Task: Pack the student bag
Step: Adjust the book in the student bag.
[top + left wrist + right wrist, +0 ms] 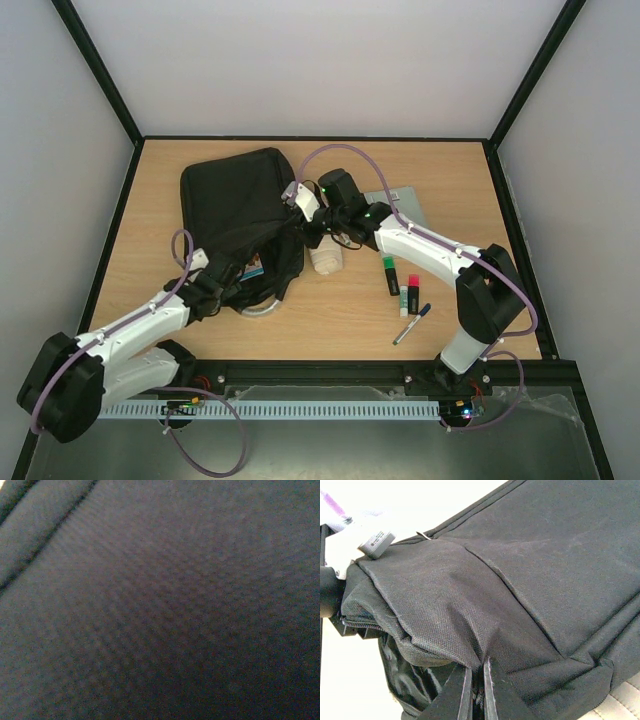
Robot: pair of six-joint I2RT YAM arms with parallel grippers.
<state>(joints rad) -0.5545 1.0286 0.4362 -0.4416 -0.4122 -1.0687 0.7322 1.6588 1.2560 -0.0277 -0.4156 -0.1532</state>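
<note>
The large black soft fabric student bag (238, 200) lies on the light wooden table (300, 335). The right gripper (476, 692) has its jaws pinched together on a raised fold of the bag's cloth, and a glossy black lining gapes just left of them (nothing inside it can be made out). The left gripper (222, 287) sits against the bag's near mouth with its camera showing only dark weave, so I cannot tell how its jaws stand.
</note>
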